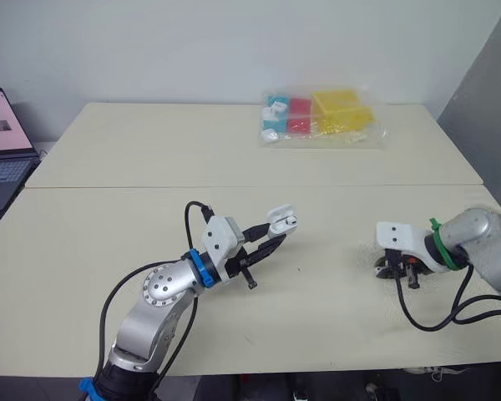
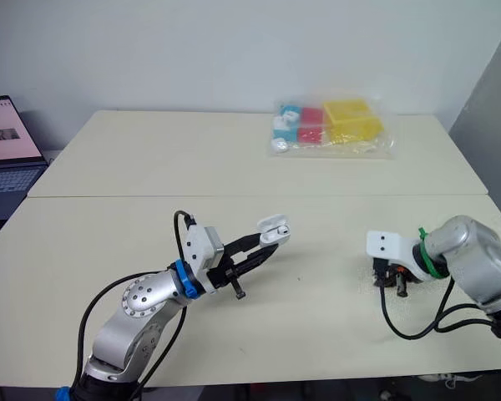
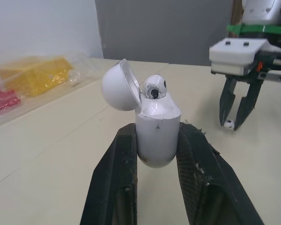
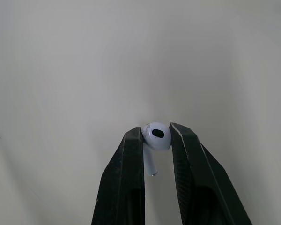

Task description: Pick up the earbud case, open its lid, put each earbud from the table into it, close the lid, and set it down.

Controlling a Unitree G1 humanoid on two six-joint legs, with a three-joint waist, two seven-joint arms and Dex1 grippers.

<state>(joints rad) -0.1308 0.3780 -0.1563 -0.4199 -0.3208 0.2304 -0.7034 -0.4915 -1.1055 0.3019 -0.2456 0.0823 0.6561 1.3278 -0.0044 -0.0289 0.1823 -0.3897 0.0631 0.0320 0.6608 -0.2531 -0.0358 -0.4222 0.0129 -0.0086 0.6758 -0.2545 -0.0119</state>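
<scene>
My left fingers (image 3: 129,145) are closed partway and pinch the earbud case (image 3: 157,126) by its two sides. Its rounded bottom is sunk between them and its top stands clear above the tips. The case is white and upright, and it is held off the surface (image 1: 150,150). Its lid (image 3: 119,86) is flipped back on the hinge, leaning out to one side past a fingertip. One earbud (image 3: 154,86) sits in the top of the case, its head and dark grille poking out.

My right fingers (image 4: 133,145) are drawn almost together, gripping the other earbud (image 4: 158,136) by its head right at the tips. Its stem lies back in the narrow gap between them. In the head views these fingers point downward with their tips close to the surface, well apart from the left fingers and the case. I cannot tell whether that earbud touches the surface.

Far beyond both sets of fingers lies a clear bag of coloured blocks (image 1: 321,117).
</scene>
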